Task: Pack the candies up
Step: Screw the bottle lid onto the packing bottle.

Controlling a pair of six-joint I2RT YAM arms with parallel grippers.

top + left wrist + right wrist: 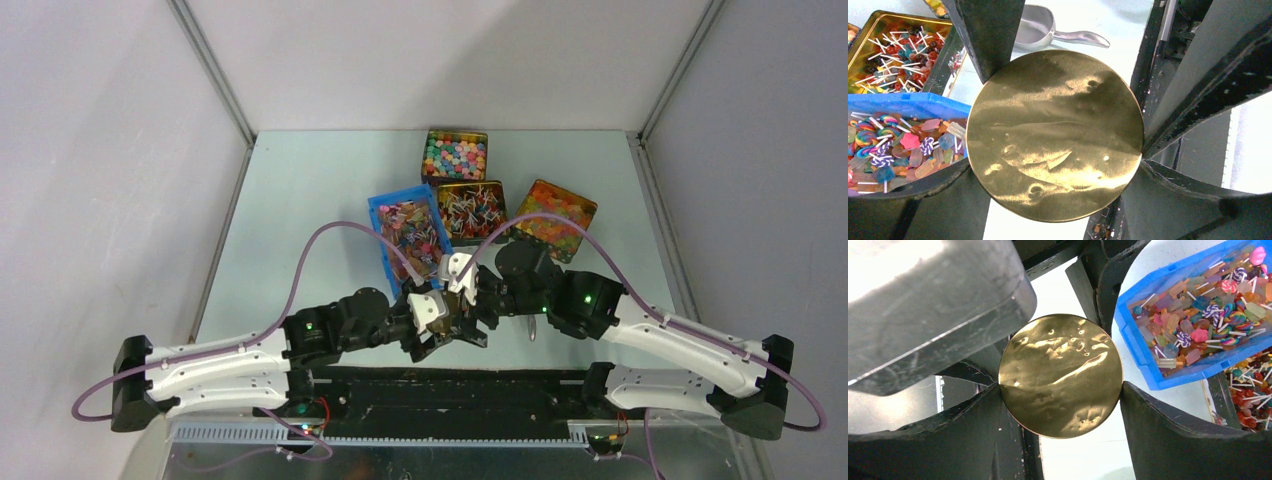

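The candies (412,232) are small mixed sweets in pink, orange, purple and white. They fill a blue bin (378,212) at mid-table and also show in the left wrist view (903,145) and the right wrist view (1198,325). My left gripper (438,328) and right gripper (470,300) meet in front of the bin. Both are shut on the rim of a round gold tin (1055,135), which also shows in the right wrist view (1060,375). The tin is held above the table. Only its flat gold faces show, and its inside is hidden.
To the right of the blue bin stand three open tins: pastel balls (455,155), red stick lollipops (470,208) and glossy orange jelly pieces (553,218). A metal scoop (1048,30) lies on the table by the right arm. A black rail (450,385) runs along the near edge.
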